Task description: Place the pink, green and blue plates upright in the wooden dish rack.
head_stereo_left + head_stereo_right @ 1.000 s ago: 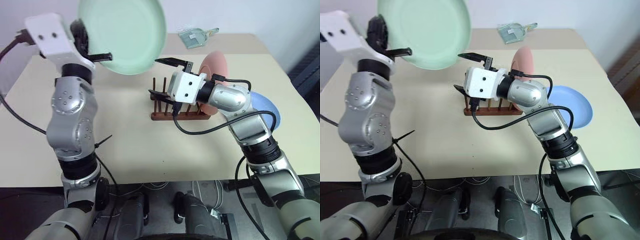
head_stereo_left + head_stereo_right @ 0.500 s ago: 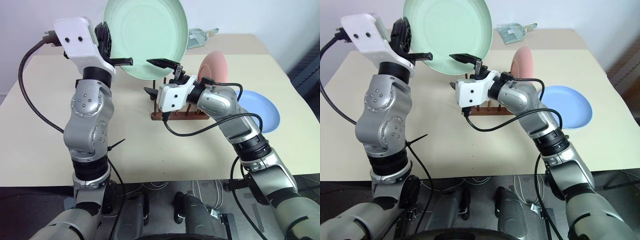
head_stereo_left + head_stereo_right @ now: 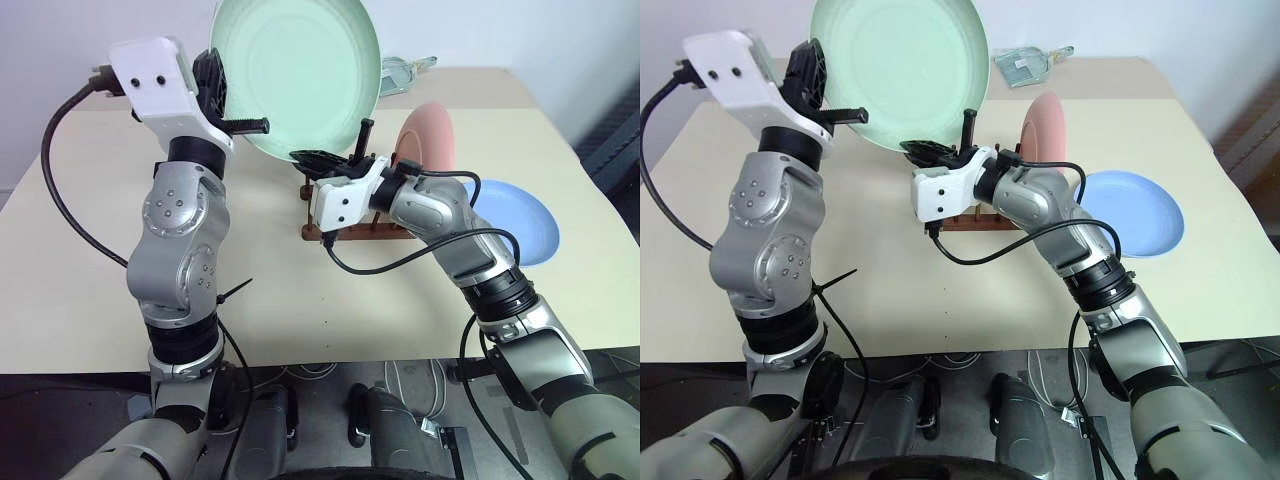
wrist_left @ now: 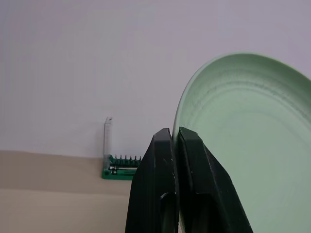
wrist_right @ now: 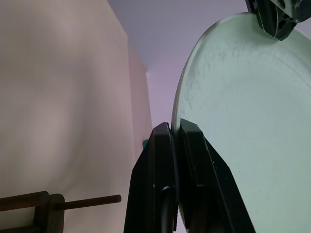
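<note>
Now the right hand [image 3: 335, 158] has clamped the green plate [image 3: 296, 72].

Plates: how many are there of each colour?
Green plate: 1, held up by both hands
Pink plate: 1, upright in the wooden dish rack
Blue plate: 1, lying flat on the table
Total: 3 plates
</note>
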